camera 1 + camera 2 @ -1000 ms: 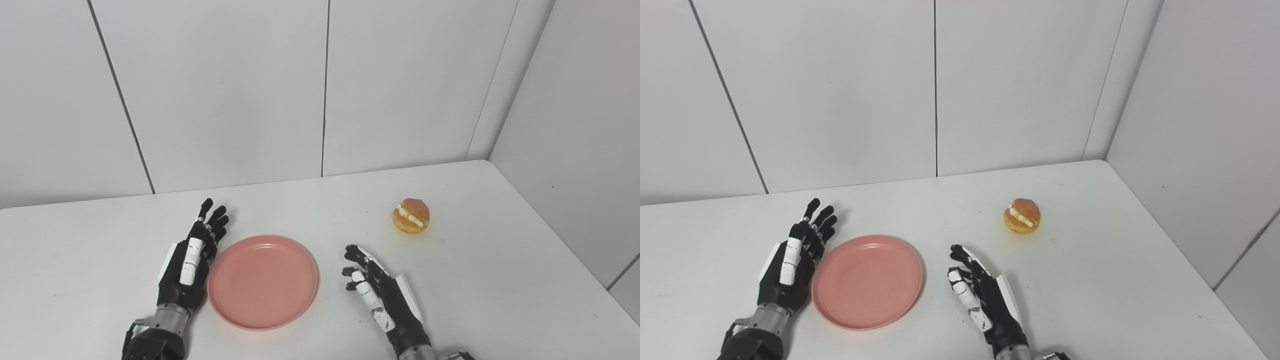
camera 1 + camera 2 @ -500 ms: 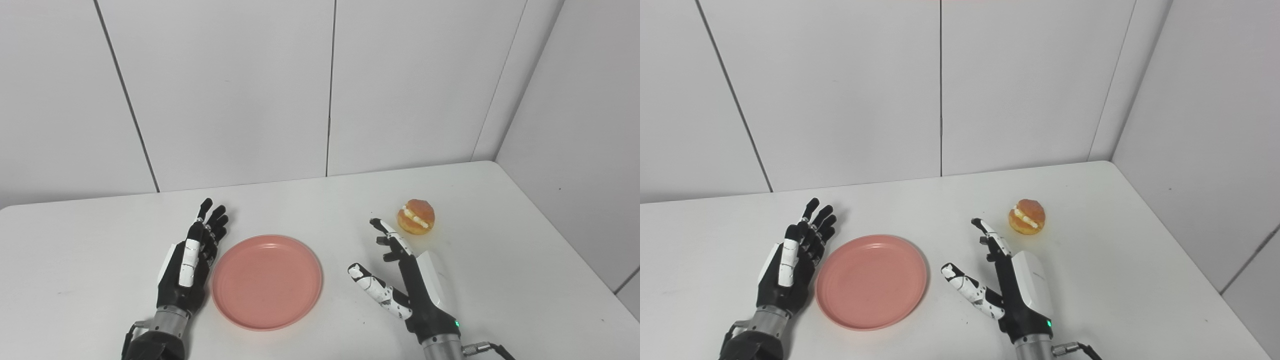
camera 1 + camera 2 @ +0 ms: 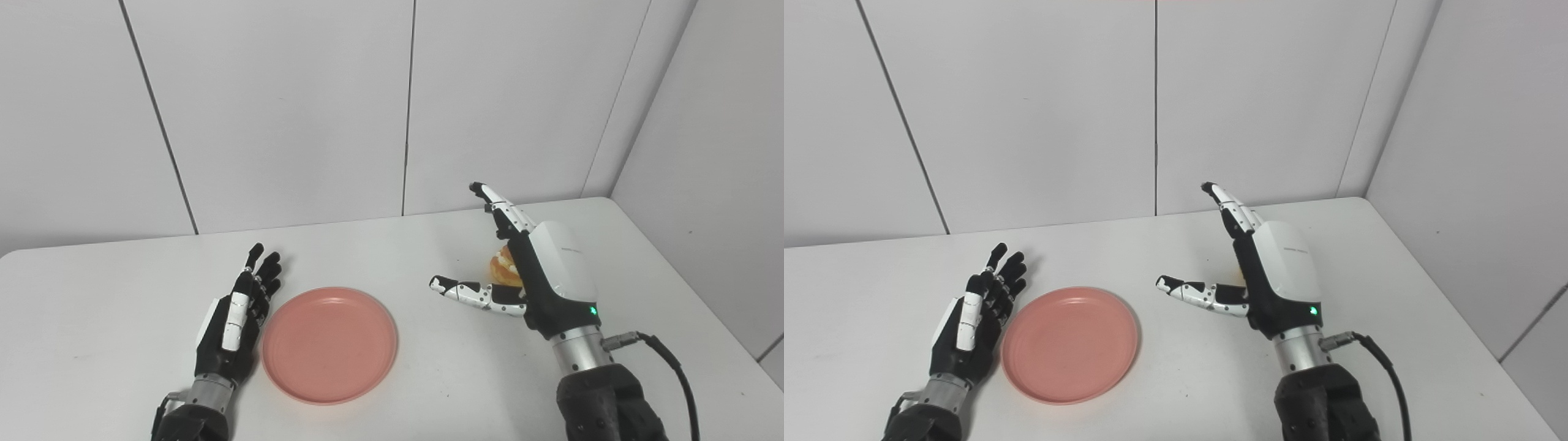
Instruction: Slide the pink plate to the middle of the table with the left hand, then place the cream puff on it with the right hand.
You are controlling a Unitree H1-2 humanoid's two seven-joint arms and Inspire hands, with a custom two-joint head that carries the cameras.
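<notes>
Right robot hand [image 3: 539,275] rose, reaching cream puff [image 3: 503,268].

White table [image 3: 1176,380], white panelled walls behind and at right. Pink plate [image 3: 1070,345] flat on table, left of centre. Left hand [image 3: 971,331] beside plate's left rim, edge-on to table, fingers straight and extended, holding nothing. Right hand [image 3: 1268,278] raised right of plate, well apart from it, fingers pointing up and away, thumb stretched toward plate, palm empty. Black cable [image 3: 1381,373] trails from right wrist. Cream puff hidden behind right hand.
</notes>
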